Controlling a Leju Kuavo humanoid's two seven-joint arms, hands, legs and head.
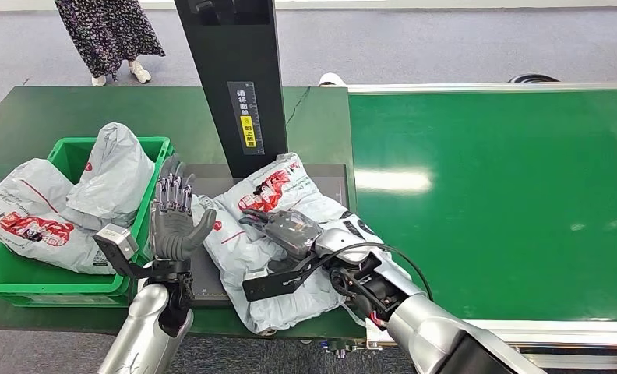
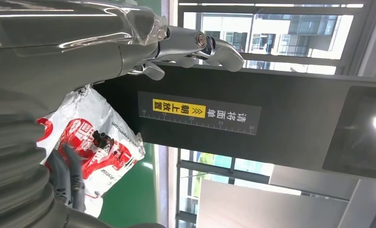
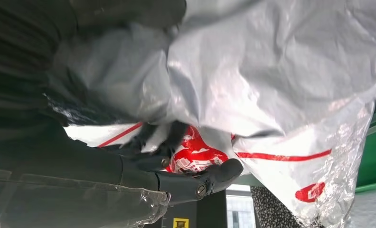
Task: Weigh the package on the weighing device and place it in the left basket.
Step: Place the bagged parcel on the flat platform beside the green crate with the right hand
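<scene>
A crumpled grey plastic mailer package with red lettering (image 1: 270, 234) is seen lying on the flat dark weighing platform (image 1: 329, 181), at six o'clock from the black upright scale column (image 1: 235, 78). The right robot hand (image 1: 283, 226) is laid on top of the package; whether its fingers are clamped on the plastic cannot be told. The left robot hand (image 1: 173, 222) is raised upright at nine o'clock of the package, fingers apart, nothing held. At nine o'clock of that hand, a green plastic basket (image 1: 153, 148) holding similar grey mailers (image 1: 64, 206) stands on the green desk (image 1: 56, 109).
</scene>
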